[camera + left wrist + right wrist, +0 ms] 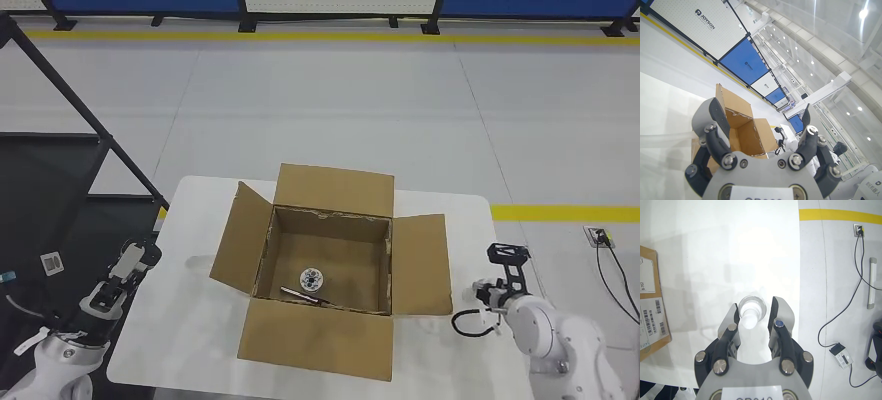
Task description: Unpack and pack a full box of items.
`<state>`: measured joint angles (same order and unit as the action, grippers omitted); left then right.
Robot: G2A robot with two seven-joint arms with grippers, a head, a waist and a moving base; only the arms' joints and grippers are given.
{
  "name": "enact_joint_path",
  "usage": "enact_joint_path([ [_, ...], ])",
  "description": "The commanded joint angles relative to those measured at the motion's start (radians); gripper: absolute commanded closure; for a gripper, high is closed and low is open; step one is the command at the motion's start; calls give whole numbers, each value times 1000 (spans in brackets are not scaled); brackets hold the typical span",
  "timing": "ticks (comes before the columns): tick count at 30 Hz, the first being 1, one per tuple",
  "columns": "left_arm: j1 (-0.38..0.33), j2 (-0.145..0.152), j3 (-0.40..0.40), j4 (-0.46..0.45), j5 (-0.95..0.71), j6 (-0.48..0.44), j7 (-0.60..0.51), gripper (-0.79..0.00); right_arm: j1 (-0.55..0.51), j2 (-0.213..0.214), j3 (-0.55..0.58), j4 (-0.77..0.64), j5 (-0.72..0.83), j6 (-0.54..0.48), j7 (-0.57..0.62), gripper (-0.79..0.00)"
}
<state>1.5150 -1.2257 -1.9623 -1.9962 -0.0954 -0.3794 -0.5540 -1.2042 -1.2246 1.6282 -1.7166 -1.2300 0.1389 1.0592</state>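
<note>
From above: a cardboard box (335, 190) open at the middle of the white worktop (190, 325), all four flaps folded outward, holding on its floor just a small round patterned item (312, 277) and, close against it on the robot's side, a thin dark item (300, 295) too small to identify. Off the box's left flap, out by the worktop's edge, the left pincer (145, 250); beyond the box's right flap, the right pincer (507, 260). From the left wrist: left pincer spread wide and gripping nothing, angled toward the box and its torn upper rim, well apart from the cardboard. From the right wrist: right pincer spread on either side of a clear bottle (750, 313) with a white cap, upright on the worktop to the right of the box and well apart from the labelled flap; one finger close against the cap, contact impossible to confirm, the other finger clear of it, so no pinch made. Judged partway through packing: the bottle still out to the right of the box, two pieces already inside the box, and the bottle yet to go in.
</note>
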Motion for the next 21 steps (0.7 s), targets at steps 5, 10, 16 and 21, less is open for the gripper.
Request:
enact_joint_path([
  [5,0,0,0,0,0,0,0,-785,-21,1,30,-101,6,55,-42,-723],
  [10,0,0,0,0,0,0,0,-785,-72,-8,26,-324,92,91,-165,-785],
  [16,0,0,0,0,0,0,0,-785,11,-13,-125,-447,88,18,-155,-785],
  [21,0,0,0,0,0,0,0,-785,201,-25,-316,-367,22,5,-30,-785],
])
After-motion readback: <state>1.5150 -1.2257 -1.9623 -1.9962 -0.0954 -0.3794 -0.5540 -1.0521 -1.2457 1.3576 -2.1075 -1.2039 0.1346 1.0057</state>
